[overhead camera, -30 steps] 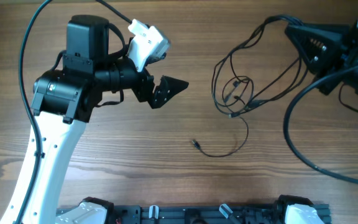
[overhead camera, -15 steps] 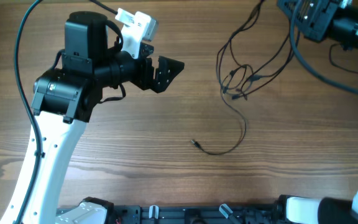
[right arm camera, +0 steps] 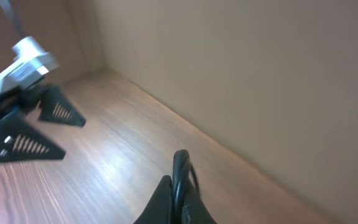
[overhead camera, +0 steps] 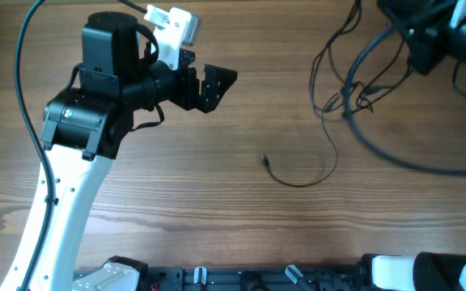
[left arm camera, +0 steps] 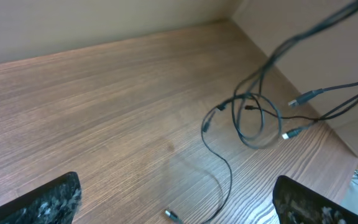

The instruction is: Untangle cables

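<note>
The cables (overhead camera: 345, 90) are thin black wires in a loose tangle at the right of the table. One strand trails down and left to a small plug (overhead camera: 264, 160). My right gripper (overhead camera: 417, 36) is at the top right, shut on a black cable loop (right arm camera: 182, 177), and strands rise toward it. My left gripper (overhead camera: 218, 84) is open and empty, well left of the tangle. In the left wrist view the tangle (left arm camera: 253, 115) lies ahead and the plug (left arm camera: 171, 215) sits between the open fingers (left arm camera: 176, 183), lower down on the table.
Thicker black robot cables (overhead camera: 395, 153) arc across the table at the right, under the right arm. The left arm's white link (overhead camera: 55, 210) crosses the left side. A beige wall (right arm camera: 241, 68) borders the table's far edge.
My right gripper has moved toward the table's far edge with the cables, dragging the tangle and the trailing plug along. My left gripper has shifted slightly upward.
</note>
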Controlling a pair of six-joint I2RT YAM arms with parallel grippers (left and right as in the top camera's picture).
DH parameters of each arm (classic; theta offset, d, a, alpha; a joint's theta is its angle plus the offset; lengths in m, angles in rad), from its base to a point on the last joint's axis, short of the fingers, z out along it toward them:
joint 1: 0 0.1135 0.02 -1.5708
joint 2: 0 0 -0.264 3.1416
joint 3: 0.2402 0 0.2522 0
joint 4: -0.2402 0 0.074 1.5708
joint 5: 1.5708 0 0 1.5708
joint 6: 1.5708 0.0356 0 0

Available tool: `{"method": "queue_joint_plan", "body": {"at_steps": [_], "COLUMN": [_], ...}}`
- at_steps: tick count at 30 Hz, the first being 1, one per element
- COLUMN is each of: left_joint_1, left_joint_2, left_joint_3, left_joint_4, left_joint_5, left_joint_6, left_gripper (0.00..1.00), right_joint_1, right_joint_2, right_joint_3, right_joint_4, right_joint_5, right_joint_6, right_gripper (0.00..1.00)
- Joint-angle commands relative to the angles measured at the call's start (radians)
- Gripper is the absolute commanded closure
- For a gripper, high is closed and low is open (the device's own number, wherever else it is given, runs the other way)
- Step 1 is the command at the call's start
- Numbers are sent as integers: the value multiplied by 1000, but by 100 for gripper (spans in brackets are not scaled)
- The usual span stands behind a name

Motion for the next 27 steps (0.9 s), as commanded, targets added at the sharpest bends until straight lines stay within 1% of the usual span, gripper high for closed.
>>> {"method": "queue_joint_plan", "body": {"at_steps": [1, 2, 5, 6, 8, 14, 17, 21, 25, 27], "left_joint_1": [2, 2, 2, 2, 2, 2, 2, 2, 2, 2], "left_joint_2": [4, 4, 4, 4, 4, 4, 4, 4, 4, 4], "left_joint_3": [12, 12, 12, 12, 12, 12, 12, 12, 12, 12], "left_joint_4": [-7, -11, -15, -15, -14, -15, -26, -34, -43, -57], "left_joint_5": [-44, -51, -51, -51, -51, -54, -90, -103, -103, -103], "left_joint_6": [-10, -10, -10, -10, -10, -10, -10, -10, -10, -10], "left_gripper": [0, 0, 0, 0, 0, 0, 0, 0, 0, 0], "right_joint_1": [10, 10, 10, 10, 10, 10, 10, 10, 10, 15], "right_joint_2": [-19, -15, 3, 9, 25, 74, 100, 148, 202, 228], "right_joint_3": [22, 20, 19, 19, 19, 19, 18, 18, 8, -15], "right_joint_4": [-13, -32, -94, -113, -161, -266, -328, -399, -416, -416], "right_joint_5": [-32, -17, 58, 77, 119, 324, 335, 334, 327, 323], "right_joint_6": [-143, -143, -141, -140, -140, -6, 13, 27, 114, 121], "right_gripper": [49, 34, 5, 0, 0, 0, 0, 0, 0, 0]}}
